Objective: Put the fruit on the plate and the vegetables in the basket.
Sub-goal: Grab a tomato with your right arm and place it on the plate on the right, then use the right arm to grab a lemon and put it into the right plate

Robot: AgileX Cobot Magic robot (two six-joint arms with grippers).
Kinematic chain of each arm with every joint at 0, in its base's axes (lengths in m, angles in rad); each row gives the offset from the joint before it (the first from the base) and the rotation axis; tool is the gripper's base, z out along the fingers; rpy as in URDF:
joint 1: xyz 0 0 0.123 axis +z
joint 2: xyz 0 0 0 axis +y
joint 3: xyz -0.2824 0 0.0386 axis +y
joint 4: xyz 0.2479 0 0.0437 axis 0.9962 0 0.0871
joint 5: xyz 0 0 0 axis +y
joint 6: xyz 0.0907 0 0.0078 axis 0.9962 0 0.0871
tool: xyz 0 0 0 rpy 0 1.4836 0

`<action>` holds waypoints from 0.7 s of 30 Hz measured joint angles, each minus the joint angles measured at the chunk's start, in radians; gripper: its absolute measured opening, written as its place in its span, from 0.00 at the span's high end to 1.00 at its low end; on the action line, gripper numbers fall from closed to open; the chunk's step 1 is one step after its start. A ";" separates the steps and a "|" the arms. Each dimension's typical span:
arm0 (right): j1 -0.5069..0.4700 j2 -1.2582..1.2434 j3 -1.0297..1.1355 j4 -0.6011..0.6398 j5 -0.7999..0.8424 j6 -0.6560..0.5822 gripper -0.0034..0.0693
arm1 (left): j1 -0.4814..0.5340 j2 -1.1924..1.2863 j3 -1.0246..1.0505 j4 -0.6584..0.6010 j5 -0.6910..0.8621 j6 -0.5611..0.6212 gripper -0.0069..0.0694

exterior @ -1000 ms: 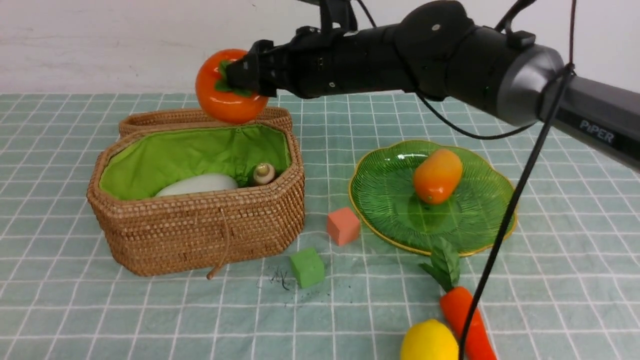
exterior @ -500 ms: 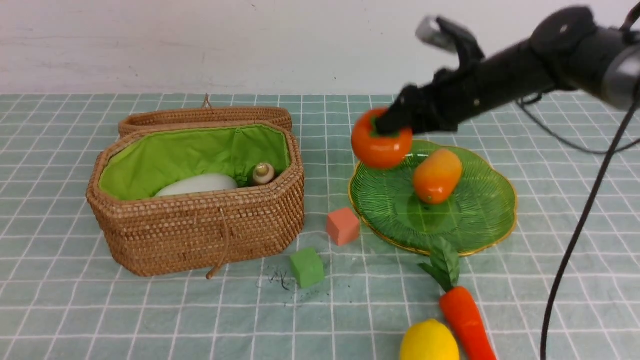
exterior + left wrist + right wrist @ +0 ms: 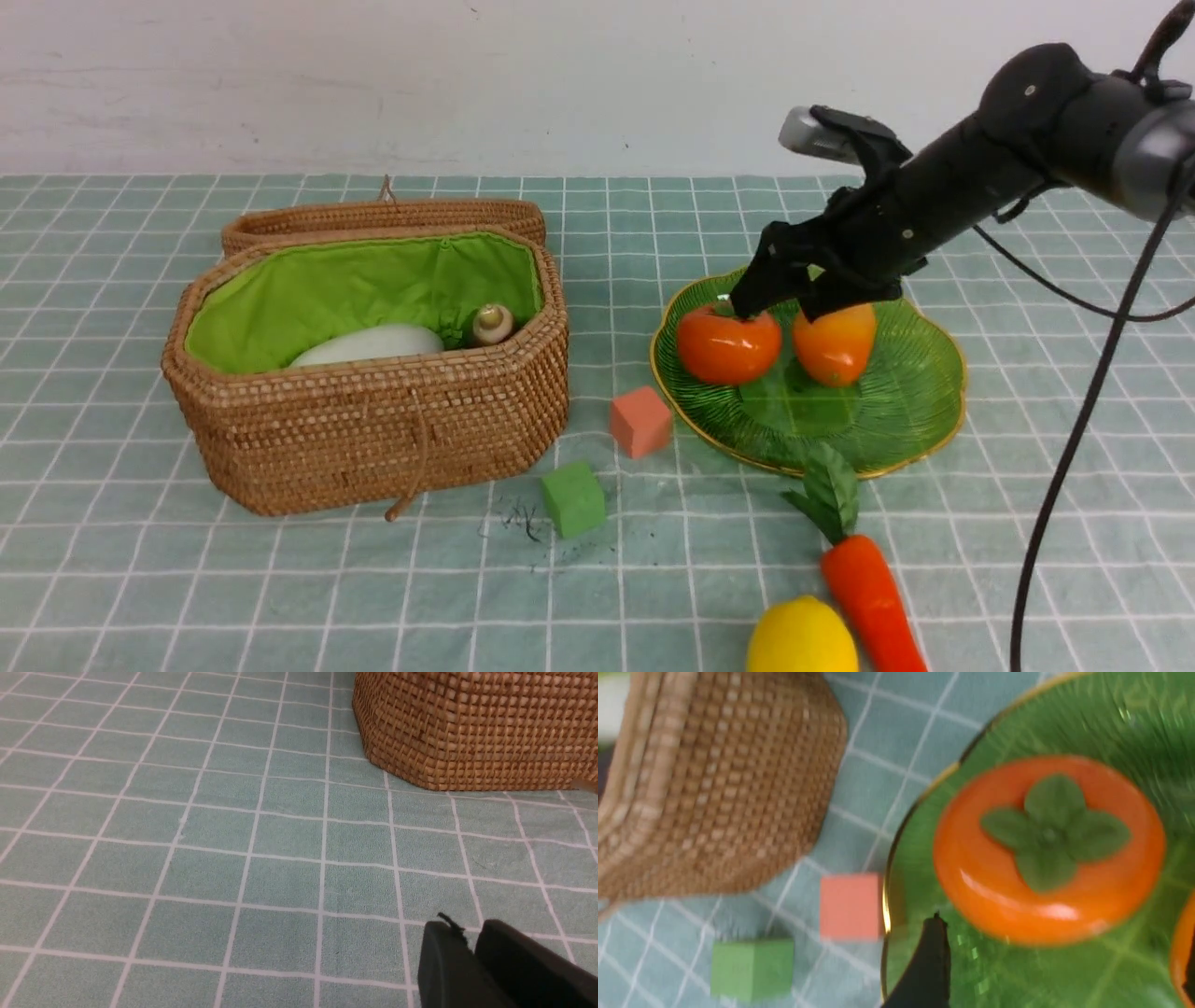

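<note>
The round orange persimmon (image 3: 728, 347) sits on the green glass plate (image 3: 896, 439), beside the orange-yellow mango (image 3: 834, 343). My right gripper (image 3: 792, 297) hovers just above both, open, holding nothing. In the right wrist view the persimmon (image 3: 1048, 844) lies free on the plate (image 3: 1017, 970), between the widely spread fingers (image 3: 929, 966). The lemon (image 3: 801, 639) and carrot (image 3: 868, 597) lie on the cloth in front of the plate. The open wicker basket (image 3: 373, 429) holds the white radish (image 3: 369, 343). My left gripper (image 3: 472, 947) is slightly open and empty, low over the cloth near the basket (image 3: 467, 732).
A salmon-pink cube (image 3: 640, 422) lies between basket and plate, and a green cube (image 3: 573, 499) lies nearer the front. The basket's lid (image 3: 383, 219) lies open behind it. The right arm's cable (image 3: 1074, 448) hangs down past the plate's right side.
The right arm carried the persimmon from above the basket over to the plate, lowered it beside the mango and opened its jaws. The mango shifted slightly.
</note>
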 joint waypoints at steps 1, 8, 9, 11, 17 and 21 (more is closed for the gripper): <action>0.000 -0.023 0.006 -0.025 0.019 0.013 0.02 | 0.000 0.000 0.000 0.000 0.000 0.000 0.78; 0.039 -0.359 0.301 -0.165 0.010 0.076 0.10 | 0.000 0.000 0.000 0.000 0.000 0.001 0.78; 0.051 -0.413 0.376 -0.166 -0.005 0.079 0.12 | 0.000 0.000 0.000 0.000 0.000 0.001 0.78; 0.073 -0.488 0.503 -0.168 -0.031 0.085 0.13 | 0.000 0.000 0.000 0.000 0.000 0.001 0.78; 0.172 -0.604 0.856 -0.126 -0.131 0.107 0.16 | 0.000 0.000 0.000 0.000 0.000 0.001 0.78; 0.289 -0.608 0.938 -0.057 -0.190 0.163 0.13 | 0.000 0.000 0.000 0.000 0.000 0.001 0.78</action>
